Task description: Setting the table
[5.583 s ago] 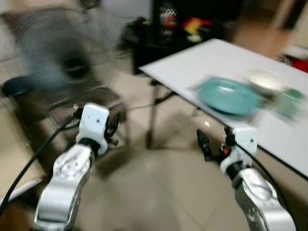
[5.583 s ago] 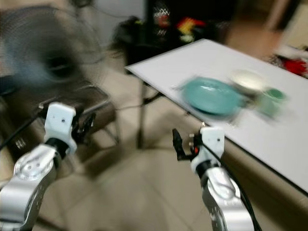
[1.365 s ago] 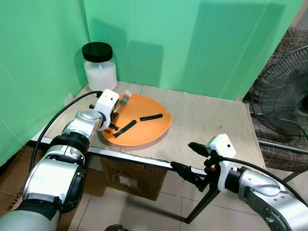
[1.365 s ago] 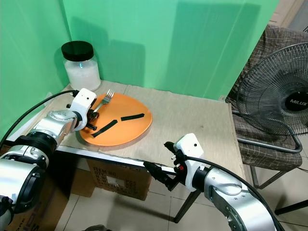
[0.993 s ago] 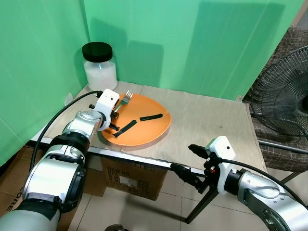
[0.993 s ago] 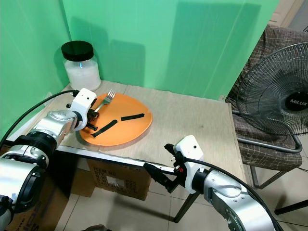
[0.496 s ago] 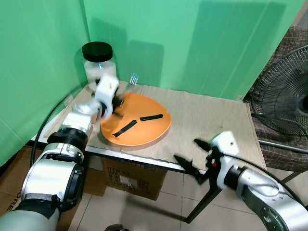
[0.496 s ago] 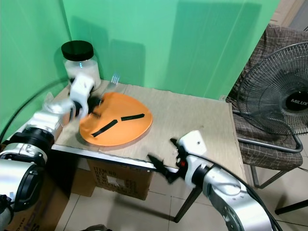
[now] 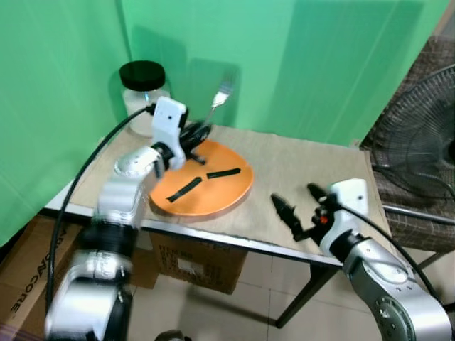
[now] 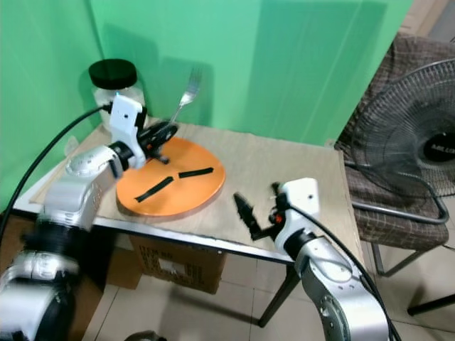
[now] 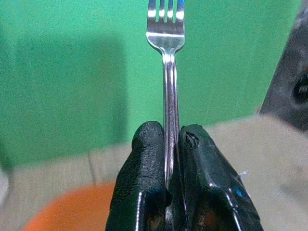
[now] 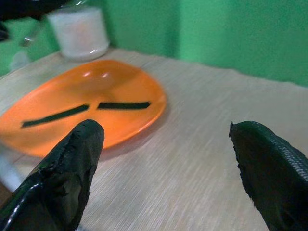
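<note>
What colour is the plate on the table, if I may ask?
Orange plate, with black strips; clearest in the right eye view.

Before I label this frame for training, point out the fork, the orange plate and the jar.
fork (image 11: 170, 96): left wrist view, middle of its handle.
orange plate (image 9: 227, 190): left eye view, bare surface near its right rim.
jar (image 10: 111, 73): right eye view, black lid.

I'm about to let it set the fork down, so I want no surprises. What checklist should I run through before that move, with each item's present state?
1. Fork clamped by the left pincer: ok, fingers shut on the handle, tines pointing up.
2. Fork lifted off the orange plate: ok, it is raised above the plate's far edge.
3. Right pincer out of the way: ok, open over the table, right of the plate.
4. Bare table beside the plate for the fork: ok, to the plate's right.
5. Jar clear of the left arm's path: cannot tell, it stands close behind the arm.
</note>
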You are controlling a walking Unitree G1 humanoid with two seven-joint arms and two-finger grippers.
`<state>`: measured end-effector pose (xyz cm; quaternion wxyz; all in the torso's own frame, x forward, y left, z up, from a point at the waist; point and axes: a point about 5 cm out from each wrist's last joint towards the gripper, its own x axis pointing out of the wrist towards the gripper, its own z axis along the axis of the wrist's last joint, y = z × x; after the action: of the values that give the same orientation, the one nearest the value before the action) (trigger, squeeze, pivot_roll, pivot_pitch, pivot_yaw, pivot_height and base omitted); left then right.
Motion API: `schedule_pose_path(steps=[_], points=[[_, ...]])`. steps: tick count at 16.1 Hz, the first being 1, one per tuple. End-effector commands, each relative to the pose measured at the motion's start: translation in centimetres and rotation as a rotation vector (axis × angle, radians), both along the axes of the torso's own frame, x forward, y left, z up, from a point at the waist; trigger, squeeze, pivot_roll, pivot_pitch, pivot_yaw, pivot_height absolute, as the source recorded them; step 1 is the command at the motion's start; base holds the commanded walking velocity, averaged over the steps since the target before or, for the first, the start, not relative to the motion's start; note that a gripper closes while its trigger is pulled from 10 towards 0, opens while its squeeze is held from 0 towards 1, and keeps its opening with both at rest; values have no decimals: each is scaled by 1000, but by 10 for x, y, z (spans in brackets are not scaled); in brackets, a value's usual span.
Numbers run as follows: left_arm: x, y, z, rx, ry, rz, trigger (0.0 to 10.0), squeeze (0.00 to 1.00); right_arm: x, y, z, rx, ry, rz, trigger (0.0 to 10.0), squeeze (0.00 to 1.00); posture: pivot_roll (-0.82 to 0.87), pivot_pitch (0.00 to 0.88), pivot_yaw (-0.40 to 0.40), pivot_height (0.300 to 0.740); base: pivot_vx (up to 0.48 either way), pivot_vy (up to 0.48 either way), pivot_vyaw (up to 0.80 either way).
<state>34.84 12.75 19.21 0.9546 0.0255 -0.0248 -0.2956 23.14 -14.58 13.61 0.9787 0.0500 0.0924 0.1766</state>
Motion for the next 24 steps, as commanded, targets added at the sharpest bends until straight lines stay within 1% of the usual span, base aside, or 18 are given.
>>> schedule_pose_path(steps=[1,2,3,5,6,7,9,11,13,14,15,17,19,21,24], points=[[-8,-12,11,-4,-66,-28,10000,0,0,-9,5,-10,-22,-79,10000,0,1,0,-43,740,0,0,-681],[-16,-16,9,-10,-72,-11,10000,0,-1,-12,5,-16,-31,-126,10000,0,-4,0,-40,740,0,0,-800],[-19,-17,9,-16,-84,4,10000,0,-1,-14,6,-16,-39,-150,10000,0,-10,0,-38,740,0,0,-800],[-34,-16,0,6,-109,80,10000,0,-2,-21,10,-14,-66,-253,10000,0,-22,0,-32,740,0,0,-800],[-37,-14,-4,19,-112,106,10000,0,-3,-22,10,-18,-67,-264,10000,0,-25,0,-31,740,0,0,-800],[-43,-9,-11,32,-95,160,10000,0,-4,-23,10,-29,-67,-273,10000,0,-25,0,-31,740,0,0,-800],[-49,-5,-18,47,-69,213,10000,0,-4,-22,10,-37,-62,-275,10000,0,-26,0,-31,740,0,0,-800],[-57,0,-22,47,-62,285,10000,0,-2,-21,6,-38,-30,-277,10000,0,-13,0,-48,740,0,0,-800],[-58,2,-21,57,-71,310,10000,0,-1,-22,3,-47,-9,-288,10000,0,-8,0,-54,740,0,0,-800],[-57,2,-21,73,-83,332,10000,0,1,-24,0,-48,3,-304,10000,0,5,0,-62,740,0,0,0],[-56,-2,-19,71,-82,342,10000,0,6,-25,-2,-58,8,-314,10000,0,16,0,-71,740,0,-360,0],[-56,-5,-20,71,-71,337,10000,0,8,-24,-1,-63,9,-310,10000,0,14,0,-69,740,0,-416,0],[-59,-6,-23,80,-50,344,10000,0,7,-23,1,-81,-1,-309,10000,0,8,0,-66,740,0,-480,0],[-59,-5,-23,85,-51,352,10000,0,5,-24,1,-75,-1,-311,10000,0,4,0,-66,740,0,-480,0],[-57,-3,-22,112,-57,359,10000,0,3,-26,0,-64,3,-318,10000,0,6,0,-65,740,0,-480,-748]])
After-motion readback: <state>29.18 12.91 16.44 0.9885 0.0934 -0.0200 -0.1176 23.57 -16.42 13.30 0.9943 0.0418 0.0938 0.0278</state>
